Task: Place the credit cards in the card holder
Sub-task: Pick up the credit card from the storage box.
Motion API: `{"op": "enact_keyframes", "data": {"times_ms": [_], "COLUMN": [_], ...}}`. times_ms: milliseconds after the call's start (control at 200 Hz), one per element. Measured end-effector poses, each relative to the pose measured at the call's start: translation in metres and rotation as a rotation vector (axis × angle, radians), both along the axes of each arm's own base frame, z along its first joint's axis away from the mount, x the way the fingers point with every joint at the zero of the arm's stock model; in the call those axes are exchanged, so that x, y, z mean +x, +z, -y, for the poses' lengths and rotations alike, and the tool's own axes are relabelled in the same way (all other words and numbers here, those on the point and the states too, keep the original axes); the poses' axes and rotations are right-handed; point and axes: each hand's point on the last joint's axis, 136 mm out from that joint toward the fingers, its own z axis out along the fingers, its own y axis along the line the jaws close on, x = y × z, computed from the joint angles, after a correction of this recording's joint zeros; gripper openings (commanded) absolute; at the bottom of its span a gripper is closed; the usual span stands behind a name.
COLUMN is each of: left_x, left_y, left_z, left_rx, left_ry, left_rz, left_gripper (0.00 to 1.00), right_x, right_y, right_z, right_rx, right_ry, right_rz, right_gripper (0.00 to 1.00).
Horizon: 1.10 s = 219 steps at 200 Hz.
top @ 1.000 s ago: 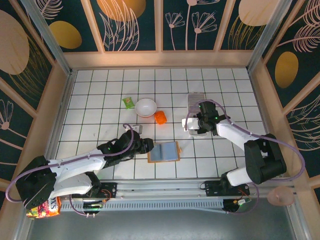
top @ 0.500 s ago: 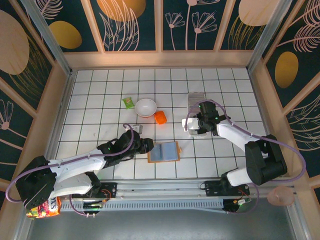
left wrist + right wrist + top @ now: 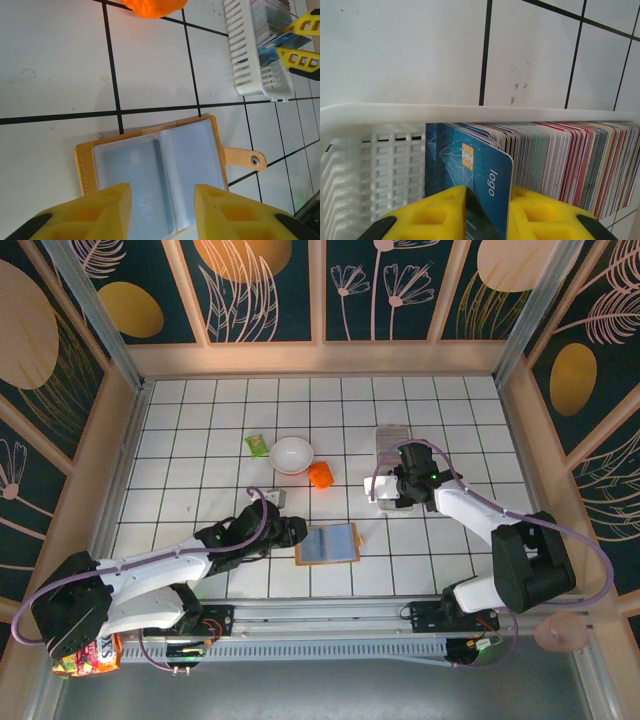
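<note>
The card basket is a long white slotted tray right of centre, packed with several upright cards. My right gripper is at its near end, part open around a blue credit card with a gold chip. That card stands upright inside the basket's rim, against the row of cards. My left gripper hovers open over the left half of the card holder, an open tan wallet. A pale card shows through the wallet's clear sleeve. Nothing is between the left fingers.
A white bowl, a green packet and an orange lump lie behind the wallet. A small grey item sits beside the left arm. Wooden walls ring the tiled table.
</note>
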Motion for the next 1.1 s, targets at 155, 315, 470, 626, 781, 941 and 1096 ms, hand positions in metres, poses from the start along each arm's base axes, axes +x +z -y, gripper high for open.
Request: {"op": "enact_keyframes", "data": {"times_ms": [155,315,470,626,781,941,1096], "left_x": [0.0,0.0,-0.002,-0.002,-0.002,-0.002,-0.003], "left_y": [0.001,0.0,-0.004,-0.004,-0.004,-0.003,-0.004], "left_z": [0.0,0.001,-0.001,-0.001,-0.001,-0.001,-0.001], "left_rx": [-0.004,-0.006,-0.004,-0.005,-0.005,-0.006,-0.005], "left_ry": [0.001,0.0,-0.002,-0.001,-0.001,0.0,0.0], "left_rz": [0.001,-0.002,-0.01,-0.01,-0.01,-0.01,-0.011], "left_gripper": [0.31,0.3,0.29,0.26,0.25,0.25,0.25], "right_x": [0.0,0.001,0.001,0.0,-0.002,-0.01,-0.021], "right_y": [0.003,0.008,0.009,0.01,0.012,0.021,0.021], "right_z": [0.001,0.0,0.0,0.001,0.001,-0.001,0.0], "right_rx": [0.001,0.006,0.007,0.008,0.015,0.05,0.068], "right_ry": [-0.003,-0.003,-0.003,-0.003,-0.009,-0.005,-0.01], "right_rz": [0.01,0.024,0.025,0.025,0.024,0.033,0.01], "right_gripper": [0.23,0.23,0.21,0.19,0.16,0.11,0.02]}}
